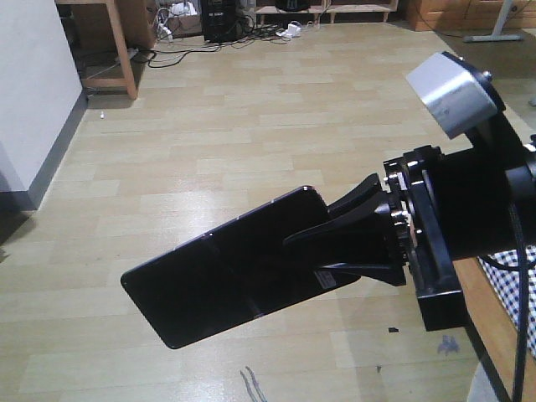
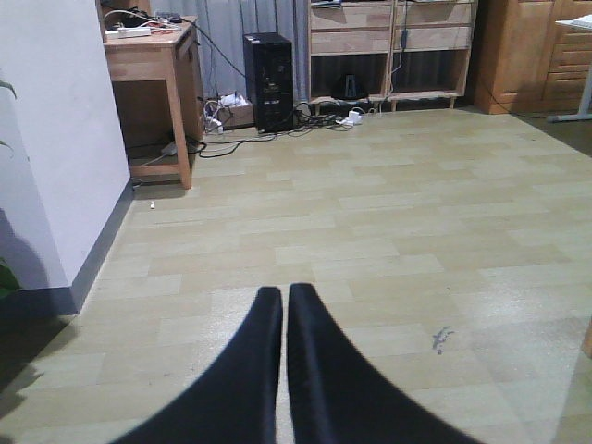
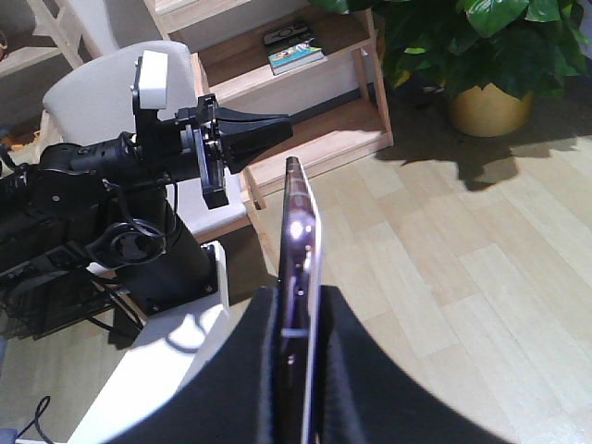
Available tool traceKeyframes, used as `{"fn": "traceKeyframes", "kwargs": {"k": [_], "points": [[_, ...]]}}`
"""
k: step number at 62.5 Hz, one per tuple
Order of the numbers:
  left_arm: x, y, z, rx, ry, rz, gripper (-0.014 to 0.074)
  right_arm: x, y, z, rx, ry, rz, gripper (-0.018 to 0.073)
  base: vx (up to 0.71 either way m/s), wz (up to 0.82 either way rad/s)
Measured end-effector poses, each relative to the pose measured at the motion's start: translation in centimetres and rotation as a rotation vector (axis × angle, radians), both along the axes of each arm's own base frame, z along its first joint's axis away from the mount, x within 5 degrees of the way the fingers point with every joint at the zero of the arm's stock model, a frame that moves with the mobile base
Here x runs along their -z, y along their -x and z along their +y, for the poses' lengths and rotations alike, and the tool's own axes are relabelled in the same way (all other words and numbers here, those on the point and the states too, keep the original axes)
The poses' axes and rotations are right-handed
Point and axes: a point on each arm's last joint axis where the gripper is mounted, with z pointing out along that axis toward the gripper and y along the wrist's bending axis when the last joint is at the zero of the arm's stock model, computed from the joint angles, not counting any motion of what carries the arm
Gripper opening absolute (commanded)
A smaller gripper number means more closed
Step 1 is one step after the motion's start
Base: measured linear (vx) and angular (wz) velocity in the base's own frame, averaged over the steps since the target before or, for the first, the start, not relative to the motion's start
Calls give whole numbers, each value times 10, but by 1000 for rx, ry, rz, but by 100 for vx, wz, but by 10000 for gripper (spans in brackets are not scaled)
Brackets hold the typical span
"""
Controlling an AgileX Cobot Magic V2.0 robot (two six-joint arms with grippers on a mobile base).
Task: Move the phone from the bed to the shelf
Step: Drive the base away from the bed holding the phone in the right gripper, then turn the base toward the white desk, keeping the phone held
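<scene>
A white wall (image 1: 33,92) edges the left of the front view, and pale wood-look plank floor (image 1: 251,126) fills the room. Above that floor the phone (image 1: 226,272) hangs in mid-air, well clear of both bed and shelf. It is a thin, glossy black slab with rounded corners and a faint crease across its middle. Near its gripped end sits a small barcode-type sticker, too small to read. The right gripper (image 1: 331,230) has its matte black, tapered fingers (image 1: 356,197) clenched on that end of the phone, one on each face. A grey box-shaped camera housing (image 1: 456,92) sits on the arm above. At the far right, a sliver of the bed (image 1: 511,264) shows black-and-white check cloth over a brown wooden edge.

The left wrist view shows a wooden surface (image 2: 153,42) on plain legs at the left. A black computer tower (image 2: 268,79) stands amid tangled cables at the back. The left gripper (image 2: 285,305) is at the bottom centre, its fingers pressed together with nothing between them.

From the right wrist, the left arm (image 3: 92,176) is seen at the left, its fingers (image 3: 264,129) closed to a point. The phone is edge-on in the centre, its metallic rim catching a pinkish glint. Behind it the shelf (image 3: 314,139), made of thick pale boards, carries a small book (image 3: 296,57) whose cover cannot be read. A leafy plant in a yellow pot (image 3: 490,106) stands at the right.
</scene>
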Motion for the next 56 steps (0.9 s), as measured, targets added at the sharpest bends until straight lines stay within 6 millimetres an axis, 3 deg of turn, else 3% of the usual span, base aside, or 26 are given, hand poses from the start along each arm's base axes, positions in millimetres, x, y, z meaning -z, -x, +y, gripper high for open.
{"fn": "traceKeyframes", "kwargs": {"k": [56], "points": [[0,0,0,0,0,0,1,0,0,0,0,0,0,-4,15,3]]}}
